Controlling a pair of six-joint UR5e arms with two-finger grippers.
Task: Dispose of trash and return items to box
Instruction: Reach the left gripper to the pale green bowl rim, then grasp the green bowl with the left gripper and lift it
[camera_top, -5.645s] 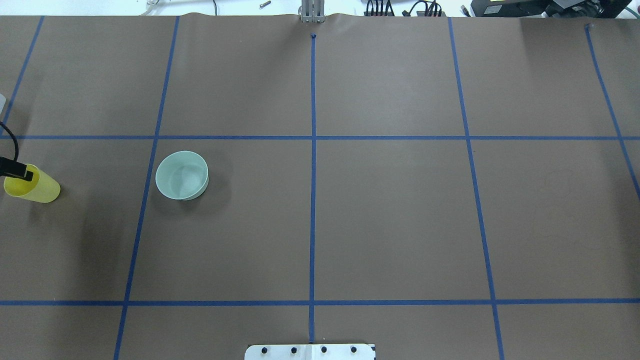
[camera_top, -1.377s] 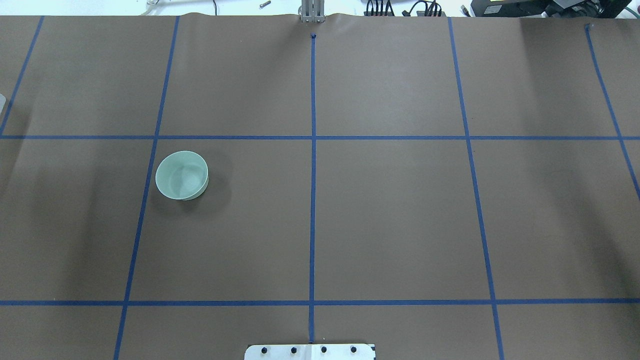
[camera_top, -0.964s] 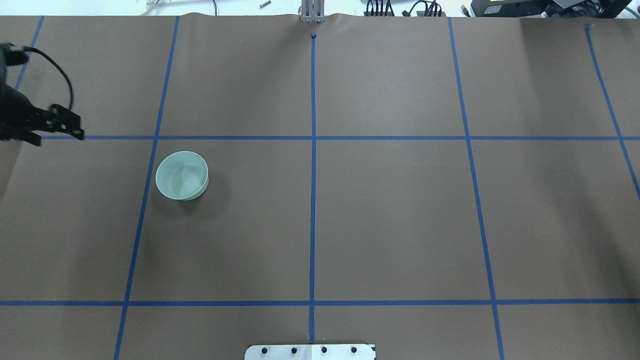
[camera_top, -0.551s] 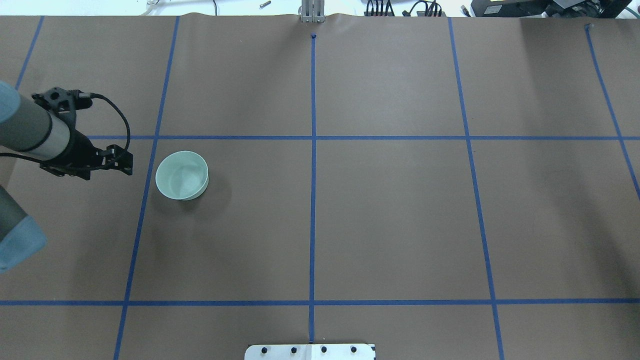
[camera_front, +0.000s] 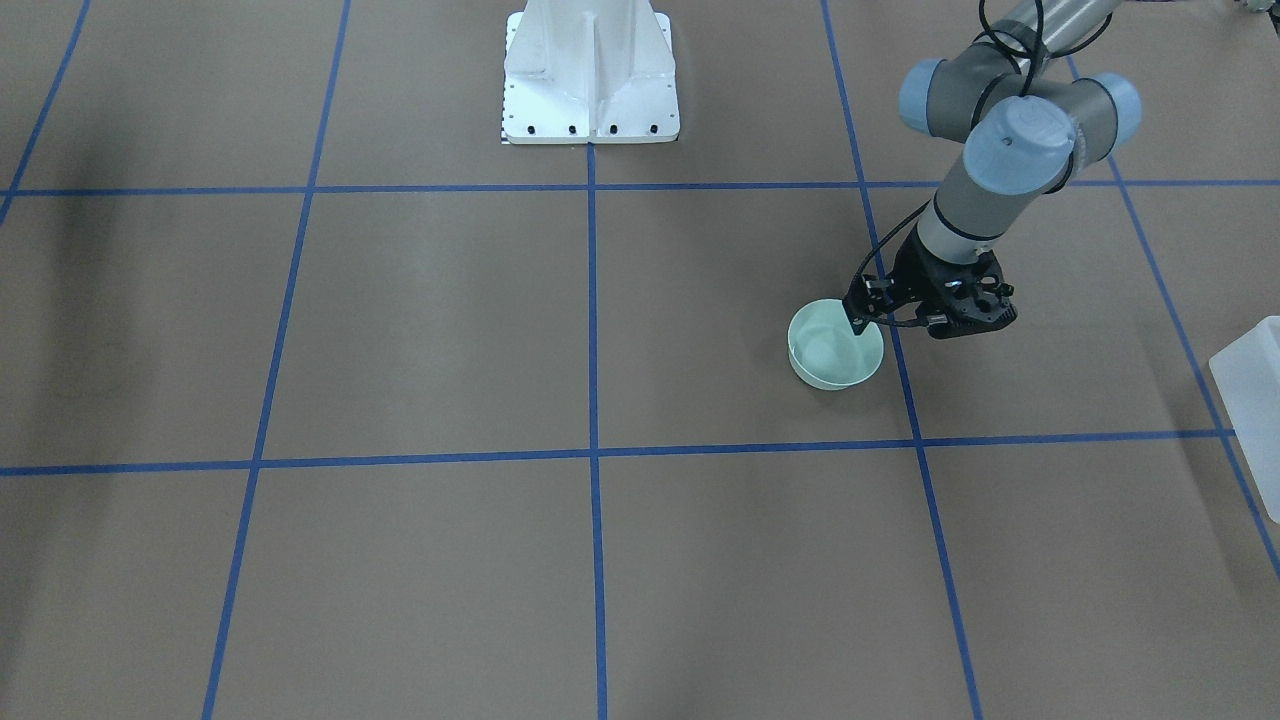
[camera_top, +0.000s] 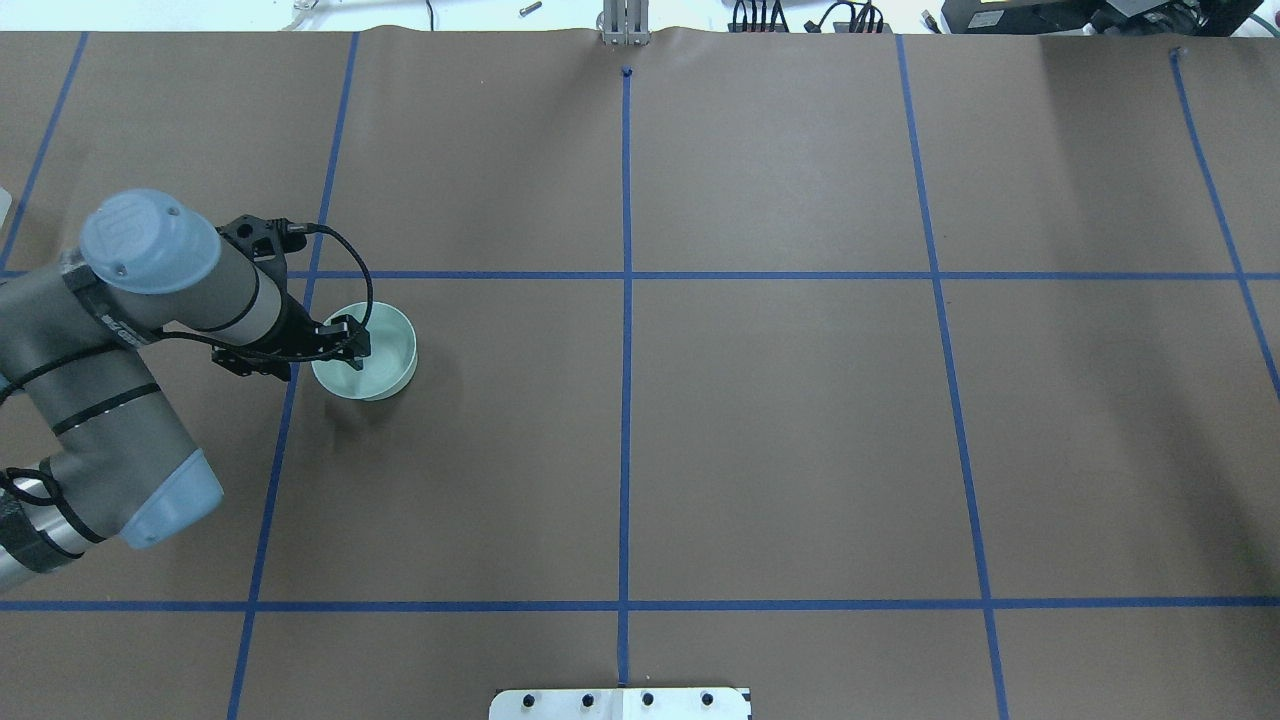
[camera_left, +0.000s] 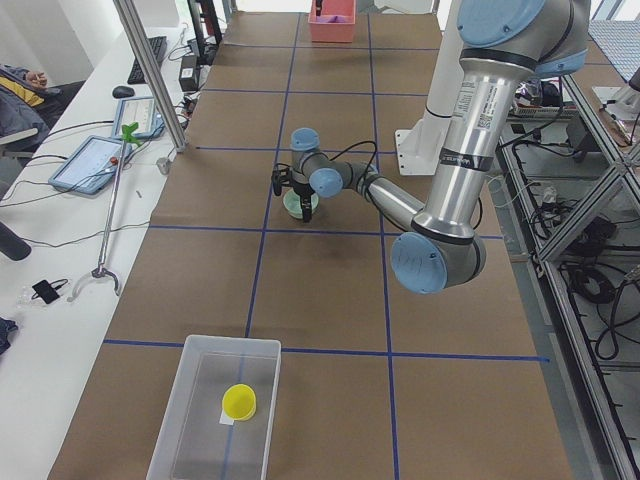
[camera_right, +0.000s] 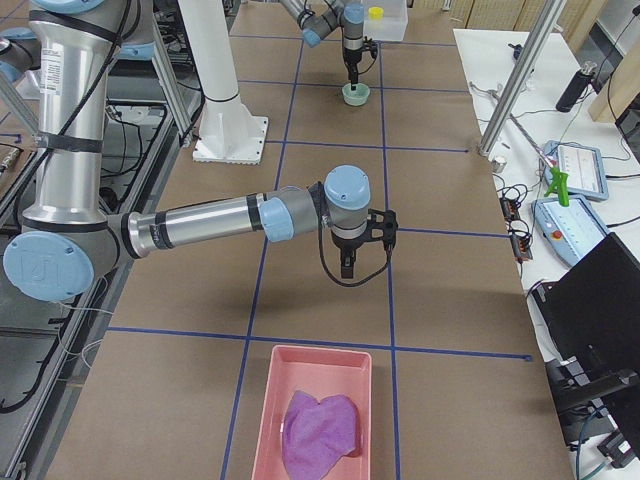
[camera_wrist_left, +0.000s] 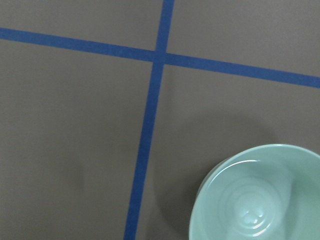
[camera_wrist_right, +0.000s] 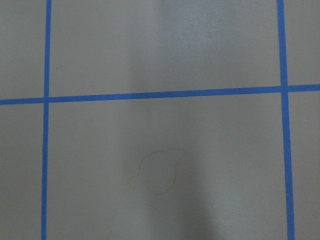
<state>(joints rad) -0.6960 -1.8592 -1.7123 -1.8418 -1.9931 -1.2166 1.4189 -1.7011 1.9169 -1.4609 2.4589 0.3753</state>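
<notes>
The mint-green bowl (camera_top: 388, 352) stands upright on the brown table, left of centre; it also shows in the front view (camera_front: 832, 358) and in the left wrist view (camera_wrist_left: 260, 200). My left gripper (camera_top: 352, 340) points down at the bowl's rim on the side nearest the arm and looks open, with one finger above the bowl (camera_front: 858, 318). The yellow cup (camera_left: 239, 401) lies in the translucent box (camera_left: 200, 420) at the table's left end. My right gripper (camera_right: 345, 268) hangs over bare table; it is open.
A pink tray (camera_right: 275, 400) holding a purple cloth (camera_right: 320, 425) sits at the table's right end. The white robot base (camera_front: 590, 80) is at the near edge. A corner of the box (camera_front: 1255, 375) shows at the front view's right edge.
The left arm held the yellow cup at the far left, left the view, then came back without it and moved right to the bowl. The bowl has not moved.
</notes>
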